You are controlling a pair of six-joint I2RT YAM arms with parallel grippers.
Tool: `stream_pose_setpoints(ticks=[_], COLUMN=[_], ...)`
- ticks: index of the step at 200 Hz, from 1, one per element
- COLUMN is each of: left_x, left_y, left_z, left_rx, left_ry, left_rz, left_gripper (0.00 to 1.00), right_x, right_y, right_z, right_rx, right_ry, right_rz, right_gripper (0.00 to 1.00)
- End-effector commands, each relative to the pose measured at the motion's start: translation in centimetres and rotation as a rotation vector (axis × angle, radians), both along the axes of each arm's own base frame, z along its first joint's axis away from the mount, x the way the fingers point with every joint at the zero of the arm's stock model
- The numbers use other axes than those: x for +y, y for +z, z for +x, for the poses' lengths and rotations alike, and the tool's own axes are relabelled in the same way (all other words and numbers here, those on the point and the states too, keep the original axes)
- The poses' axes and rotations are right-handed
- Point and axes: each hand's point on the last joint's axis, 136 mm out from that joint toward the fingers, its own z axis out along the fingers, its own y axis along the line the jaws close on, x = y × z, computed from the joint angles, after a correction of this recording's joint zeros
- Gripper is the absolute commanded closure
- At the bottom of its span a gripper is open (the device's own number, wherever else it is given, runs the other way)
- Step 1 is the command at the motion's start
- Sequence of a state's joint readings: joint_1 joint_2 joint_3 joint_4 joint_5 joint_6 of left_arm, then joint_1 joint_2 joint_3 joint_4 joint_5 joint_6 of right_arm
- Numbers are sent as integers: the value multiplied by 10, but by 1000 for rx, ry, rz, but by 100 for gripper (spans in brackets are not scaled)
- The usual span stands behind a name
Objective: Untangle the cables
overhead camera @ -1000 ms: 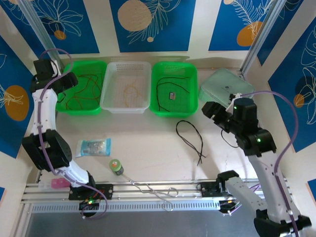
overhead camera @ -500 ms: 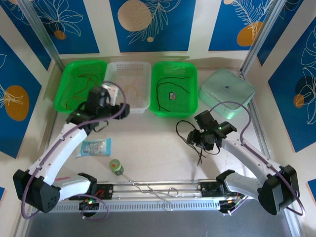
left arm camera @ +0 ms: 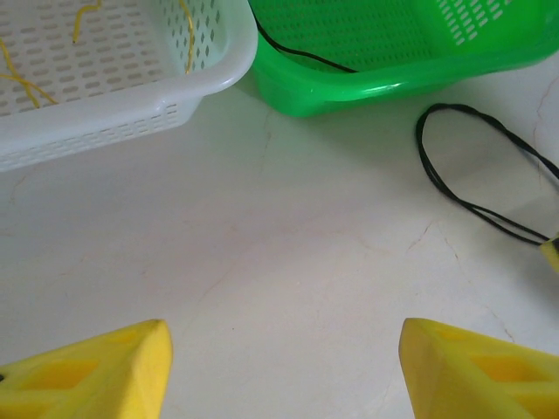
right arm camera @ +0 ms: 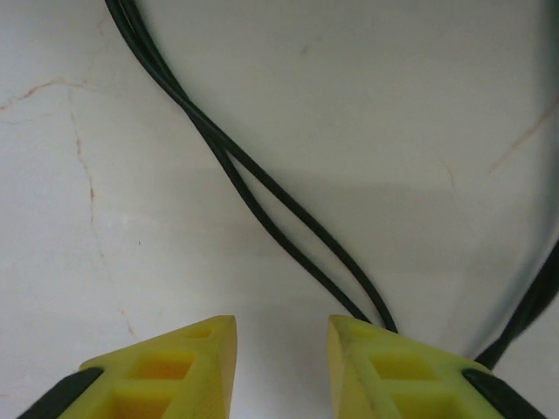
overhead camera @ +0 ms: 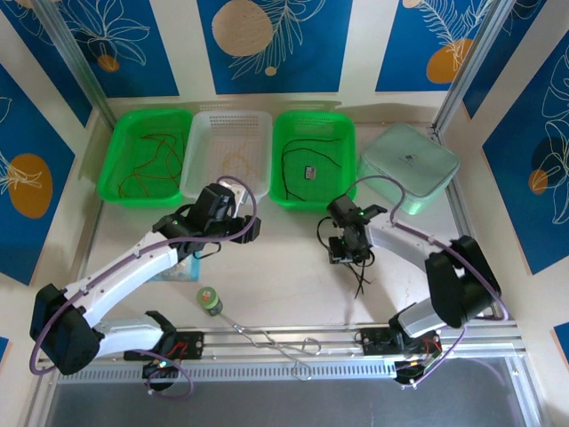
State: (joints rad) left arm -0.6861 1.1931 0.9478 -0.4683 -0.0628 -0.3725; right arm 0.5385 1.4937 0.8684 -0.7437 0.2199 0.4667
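A doubled black cable (overhead camera: 357, 263) lies looped on the table right of centre. My right gripper (overhead camera: 343, 253) is low over it. In the right wrist view its jaws stand a little apart with bare table between them (right arm camera: 281, 353), and the cable's two strands (right arm camera: 262, 196) run down to the right fingertip (right arm camera: 367, 340). My left gripper (overhead camera: 245, 229) hovers open in front of the baskets, its fingers wide apart over bare table (left arm camera: 284, 371). The cable loop (left arm camera: 476, 179) shows to its right. Red cables (overhead camera: 147, 165), yellow cables (overhead camera: 233, 169) and black cables (overhead camera: 311, 156) lie in separate baskets.
Two green baskets (overhead camera: 114, 191) (overhead camera: 286, 197) flank a white basket (overhead camera: 200, 189) at the back, with a pale lidded box (overhead camera: 409, 160) to their right. A blue packet (overhead camera: 164, 267), a small green roll (overhead camera: 210, 301) and a bent silver wire (overhead camera: 276, 342) lie near the front rail.
Both arms swung in from the sides to the table's middle. The right gripper dropped onto the black cable and its jaws narrowed. The left gripper moved right, to in front of the white basket.
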Motion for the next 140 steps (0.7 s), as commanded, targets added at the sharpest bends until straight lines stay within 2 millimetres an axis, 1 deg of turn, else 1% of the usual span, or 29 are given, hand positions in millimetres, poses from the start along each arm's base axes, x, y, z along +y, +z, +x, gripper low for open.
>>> stream_pose_setpoints(ticks=[1,37,67,96,124,140], left_x=[-1,5,8,8,8,9], left_y=[3,4,5,2,3,5], left_z=[1,-2,-6,-6,-6,-7], left_rx=[-12,-12,-16,-8,-9,-13], left_ry=[29,30,30,24,26,28], left_rz=[-18,13,16,25,20,15], left_gripper=[32,32,32,32,32,32], right_x=[0,3,4,6,6,5], right_y=[3,-1,-5,-10,-19,-26], right_z=[13,21,18,18,14,7], right_rx=[-39,-38,0,39,87,130], right_ry=[94,77,63,32,-15,-69], right_rz=[-72,-70,-68,-62,-78,-73], right_gripper=[70,71,72,71,71,71])
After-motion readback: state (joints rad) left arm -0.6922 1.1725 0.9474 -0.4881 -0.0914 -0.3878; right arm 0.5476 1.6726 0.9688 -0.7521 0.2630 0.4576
